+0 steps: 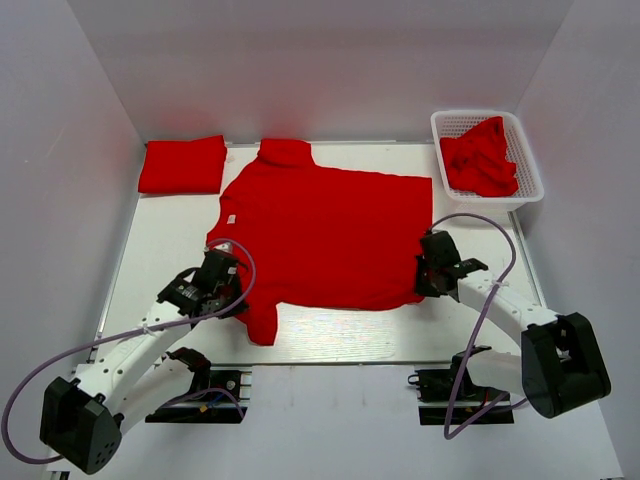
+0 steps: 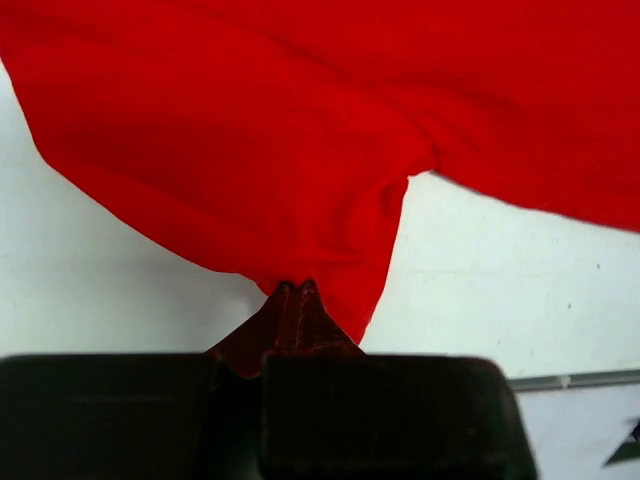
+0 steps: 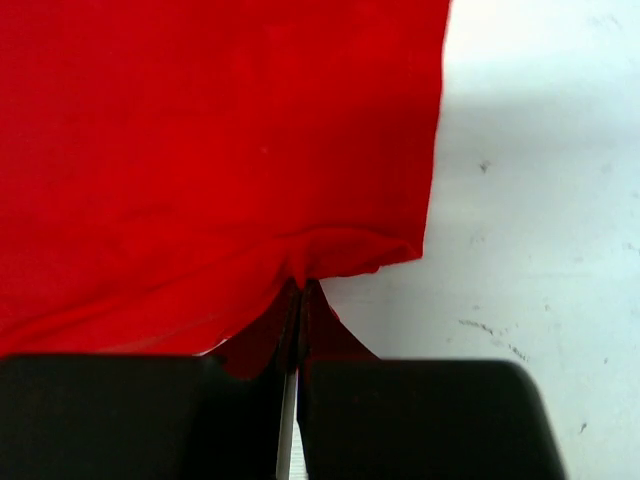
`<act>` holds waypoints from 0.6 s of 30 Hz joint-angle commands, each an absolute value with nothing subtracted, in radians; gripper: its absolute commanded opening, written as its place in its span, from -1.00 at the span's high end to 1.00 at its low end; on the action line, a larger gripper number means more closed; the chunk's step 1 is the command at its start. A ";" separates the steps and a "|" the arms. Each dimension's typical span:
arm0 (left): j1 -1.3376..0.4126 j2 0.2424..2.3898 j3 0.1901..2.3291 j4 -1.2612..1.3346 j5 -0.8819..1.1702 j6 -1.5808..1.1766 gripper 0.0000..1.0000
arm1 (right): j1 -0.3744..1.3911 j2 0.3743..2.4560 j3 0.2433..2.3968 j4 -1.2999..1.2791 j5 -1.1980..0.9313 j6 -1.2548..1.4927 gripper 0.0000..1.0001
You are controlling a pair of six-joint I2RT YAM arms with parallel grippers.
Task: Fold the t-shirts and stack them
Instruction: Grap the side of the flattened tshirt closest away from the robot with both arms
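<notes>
A red t-shirt [image 1: 325, 235] lies spread on the white table, collar toward the left. My left gripper [image 1: 226, 283] is shut on its near left side by the sleeve; the left wrist view shows the cloth [image 2: 250, 150] pinched at the fingertips [image 2: 310, 292]. My right gripper [image 1: 428, 281] is shut on the shirt's near right corner; the right wrist view shows the hem [image 3: 200, 150] bunched between the closed fingers [image 3: 312, 292]. A folded red t-shirt [image 1: 182, 165] lies at the back left. A crumpled red t-shirt [image 1: 480, 158] sits in the basket.
A white mesh basket [image 1: 530, 165] stands at the back right. White walls enclose the table on three sides. The table's front edge [image 1: 330, 362] runs just ahead of the arm bases.
</notes>
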State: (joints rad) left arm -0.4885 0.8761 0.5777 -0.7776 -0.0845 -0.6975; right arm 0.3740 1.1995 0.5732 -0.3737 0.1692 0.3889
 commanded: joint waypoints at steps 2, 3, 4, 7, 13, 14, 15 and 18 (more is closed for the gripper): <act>-0.491 0.838 0.606 -0.845 -0.020 -0.727 1.00 | 0.370 1.173 0.571 -0.423 0.241 0.482 1.00; -0.491 0.827 0.606 -0.859 -0.020 -0.727 1.00 | 0.368 1.170 0.572 -0.434 0.241 0.485 1.00; -0.491 0.827 0.623 -0.874 -0.020 -0.736 1.00 | 0.370 1.160 0.571 -0.442 0.247 0.492 1.00; -0.491 0.802 0.679 -0.911 -0.043 -0.736 1.00 | 0.367 1.137 0.572 -0.456 0.247 0.479 1.00; -0.491 0.818 0.767 -0.881 -0.043 -0.687 1.00 | 0.370 1.092 0.606 -0.443 0.100 0.371 1.00; -0.491 0.828 0.776 -0.865 -0.043 -0.678 1.00 | 0.370 1.094 0.610 -0.442 0.085 0.342 1.00; -0.491 0.840 0.776 -0.865 -0.043 -0.678 1.00 | 0.370 1.095 0.614 -0.443 0.075 0.334 1.00; -0.471 0.887 0.822 -0.830 -0.043 -0.653 1.00 | 0.370 1.109 0.640 -0.443 0.063 0.308 1.00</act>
